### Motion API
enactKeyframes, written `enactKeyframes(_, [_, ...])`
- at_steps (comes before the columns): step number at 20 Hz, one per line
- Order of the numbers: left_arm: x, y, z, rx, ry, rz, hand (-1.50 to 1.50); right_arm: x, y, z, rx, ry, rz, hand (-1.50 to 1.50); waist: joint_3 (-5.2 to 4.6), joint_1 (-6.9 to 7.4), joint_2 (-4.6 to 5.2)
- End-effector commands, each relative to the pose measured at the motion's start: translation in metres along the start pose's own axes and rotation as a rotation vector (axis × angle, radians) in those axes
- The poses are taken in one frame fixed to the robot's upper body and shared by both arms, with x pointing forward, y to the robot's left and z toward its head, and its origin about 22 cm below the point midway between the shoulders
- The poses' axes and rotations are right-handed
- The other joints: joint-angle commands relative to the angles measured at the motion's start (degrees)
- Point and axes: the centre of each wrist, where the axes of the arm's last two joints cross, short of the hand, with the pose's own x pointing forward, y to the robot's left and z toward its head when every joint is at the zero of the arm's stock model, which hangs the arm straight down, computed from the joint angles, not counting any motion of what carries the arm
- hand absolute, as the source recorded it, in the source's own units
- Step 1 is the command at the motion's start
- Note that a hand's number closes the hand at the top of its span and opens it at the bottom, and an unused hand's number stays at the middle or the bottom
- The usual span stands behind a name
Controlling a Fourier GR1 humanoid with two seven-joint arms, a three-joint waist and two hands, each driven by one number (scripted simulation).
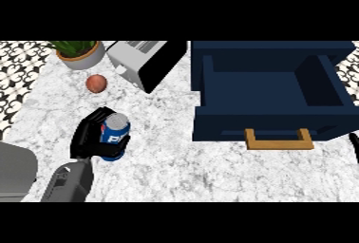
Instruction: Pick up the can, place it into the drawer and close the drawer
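Observation:
A blue can with a silver top stands upright on the marble counter, left of centre. My left hand comes in from the lower left and its black fingers curl round the can's left side. The dark blue drawer stands open at the right, its inside bare, with a wooden handle on its front. Only a thin black sliver of my right hand shows at the right edge, just right of the drawer's front.
A reddish-brown egg-shaped object lies behind the can. Further back stand a potted plant and a toaster. A grey object fills the lower left corner.

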Motion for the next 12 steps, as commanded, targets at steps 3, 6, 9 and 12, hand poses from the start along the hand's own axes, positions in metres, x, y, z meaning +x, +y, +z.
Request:
enactKeyframes(3, [0.034, 0.0, -0.009, 0.147, -0.049, 0.002, 1.5, -0.009, -0.006, 0.015, -0.027, -0.002, 0.009, -1.5, 0.04, -0.01, -0.1])
enactKeyframes(6, [0.052, -0.019, -0.017, 0.106, -0.057, -0.025, 1.5, 0.01, -0.014, -0.005, -0.024, -0.017, -0.008, -1.5, 0.01, -0.01, -0.03])
enactKeyframes(9, [0.08, -0.048, -0.023, 0.075, -0.073, -0.046, 1.5, -0.009, -0.002, 0.001, -0.01, 0.003, -0.01, -1.5, 0.05, 0.12, -0.09])
enactKeyframes(12, [0.096, -0.059, -0.026, 0.04, -0.111, -0.065, 1.5, 0.014, 0.004, 0.009, -0.028, -0.017, -0.008, -1.5, 0.01, -0.12, -0.06])
